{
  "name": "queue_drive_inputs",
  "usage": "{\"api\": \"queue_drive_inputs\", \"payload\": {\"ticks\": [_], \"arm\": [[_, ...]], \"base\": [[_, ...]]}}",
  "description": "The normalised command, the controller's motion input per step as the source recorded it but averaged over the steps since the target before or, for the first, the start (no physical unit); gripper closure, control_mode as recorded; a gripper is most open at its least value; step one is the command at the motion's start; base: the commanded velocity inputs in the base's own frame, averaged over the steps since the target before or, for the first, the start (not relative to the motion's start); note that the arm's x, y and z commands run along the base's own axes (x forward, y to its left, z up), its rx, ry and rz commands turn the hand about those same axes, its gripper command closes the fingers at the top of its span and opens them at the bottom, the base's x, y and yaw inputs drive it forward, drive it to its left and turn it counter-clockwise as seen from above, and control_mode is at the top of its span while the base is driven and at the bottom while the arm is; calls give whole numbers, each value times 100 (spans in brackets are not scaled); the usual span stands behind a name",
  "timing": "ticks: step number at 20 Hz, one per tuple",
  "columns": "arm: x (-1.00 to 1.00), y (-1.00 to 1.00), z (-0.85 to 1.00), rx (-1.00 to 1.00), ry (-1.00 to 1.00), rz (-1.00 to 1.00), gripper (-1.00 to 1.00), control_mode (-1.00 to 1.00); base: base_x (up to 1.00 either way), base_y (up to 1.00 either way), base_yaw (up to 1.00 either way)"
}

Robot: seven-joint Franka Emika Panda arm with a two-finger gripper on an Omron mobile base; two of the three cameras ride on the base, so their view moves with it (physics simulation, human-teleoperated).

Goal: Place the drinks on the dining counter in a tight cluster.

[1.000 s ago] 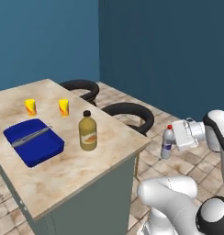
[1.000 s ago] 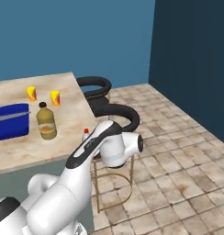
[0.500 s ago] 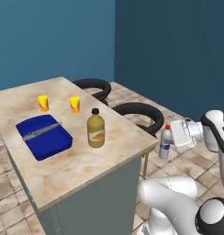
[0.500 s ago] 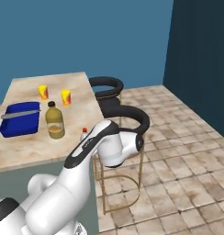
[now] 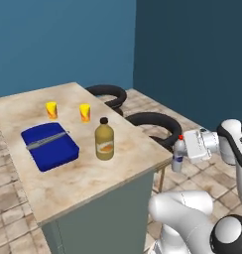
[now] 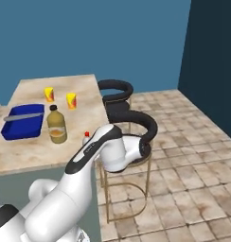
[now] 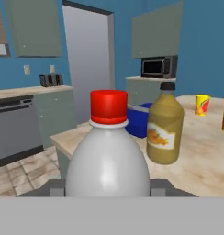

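Note:
My gripper [image 5: 181, 157] is shut on the small silver-white drink with a red cap [image 5: 177, 150], held upright in the air just off the right end of the dining counter [image 5: 93, 174]. That bottle fills the near middle of the hand view [image 7: 108, 165], and its red cap peeks over my arm [image 6: 86, 135]. The squat amber drink with a black cap and orange label [image 5: 104, 140] [image 6: 57, 125] [image 7: 165, 126] stands upright on the counter top, left of the held bottle.
On the counter lie a blue box [image 5: 48, 145] and two small yellow cups [image 5: 51, 109] [image 5: 85, 112]. Two black-seated bar stools [image 5: 150, 124] [image 5: 109, 94] stand along the counter's right side. Beyond are kitchen cabinets and a microwave [image 7: 156, 67].
The whole picture has shifted as the base drove, bringing the counter closer to the arm. The silver-white bottle stays in the gripper.

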Motion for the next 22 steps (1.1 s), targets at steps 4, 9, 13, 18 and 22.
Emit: {"api": "queue_drive_inputs", "payload": {"ticks": [4,9,13,18,22], "arm": [[0,0,0,0,0,0,100,100],[0,0,0,0,0,0,100,100],[0,0,0,0,0,0,100,100],[0,0,0,0,0,0,100,100],[0,0,0,0,0,0,100,100]], "base": [[37,-26,28],[39,-20,37],[40,-17,40],[40,-24,26],[34,-31,14]]}}
